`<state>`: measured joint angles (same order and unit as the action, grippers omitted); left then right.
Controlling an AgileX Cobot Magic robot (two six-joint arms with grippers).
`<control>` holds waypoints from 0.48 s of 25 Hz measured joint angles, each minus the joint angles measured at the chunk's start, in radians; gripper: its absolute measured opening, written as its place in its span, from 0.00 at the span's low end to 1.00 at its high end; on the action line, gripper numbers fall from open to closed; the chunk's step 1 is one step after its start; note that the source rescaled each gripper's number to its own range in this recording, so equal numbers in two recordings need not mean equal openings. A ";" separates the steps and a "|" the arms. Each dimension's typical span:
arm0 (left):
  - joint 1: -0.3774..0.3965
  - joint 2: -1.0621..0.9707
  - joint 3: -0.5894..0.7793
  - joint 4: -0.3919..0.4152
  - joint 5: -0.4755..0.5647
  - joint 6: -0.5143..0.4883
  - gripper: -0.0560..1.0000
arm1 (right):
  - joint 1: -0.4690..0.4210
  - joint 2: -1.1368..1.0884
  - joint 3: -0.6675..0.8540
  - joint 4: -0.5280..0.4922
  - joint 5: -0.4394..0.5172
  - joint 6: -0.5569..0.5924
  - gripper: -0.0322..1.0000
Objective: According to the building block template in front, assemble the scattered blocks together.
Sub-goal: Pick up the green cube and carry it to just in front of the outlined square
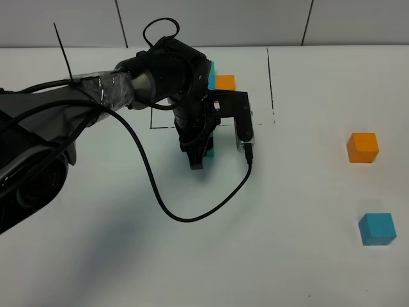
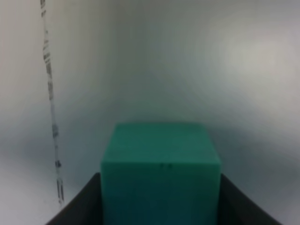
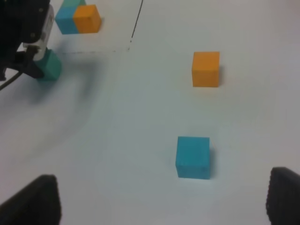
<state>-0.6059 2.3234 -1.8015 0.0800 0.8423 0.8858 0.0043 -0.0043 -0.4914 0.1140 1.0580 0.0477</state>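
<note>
My left gripper [image 1: 199,155] is shut on the teal-green cube [image 1: 209,151], just in front of the template's near line. In the left wrist view the cube [image 2: 160,176] sits between the two dark fingers [image 2: 77,208]. The template [image 1: 225,82] is a black-outlined rectangle at the back with an orange and a blue cube showing; my arm hides most of it. The loose orange cube [image 1: 362,148] and the loose blue cube [image 1: 377,229] lie at the right. My right gripper [image 3: 159,201] is open and empty, above the table near the blue cube [image 3: 193,157] and orange cube [image 3: 206,69].
A black cable [image 1: 160,192] hangs from my left arm and loops over the white table [image 1: 287,268] in front of the gripper. The template's black line [image 1: 270,83] runs along its right side. The right wrist view shows the template cluster [image 3: 77,18] and the held teal cube [image 3: 50,65].
</note>
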 joint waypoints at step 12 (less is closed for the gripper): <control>0.000 0.001 -0.001 -0.003 -0.015 0.067 0.06 | 0.000 0.000 0.000 0.000 0.000 0.000 0.79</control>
<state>-0.6059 2.3245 -1.8022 0.0775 0.8277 0.9532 0.0043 -0.0043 -0.4914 0.1140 1.0580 0.0477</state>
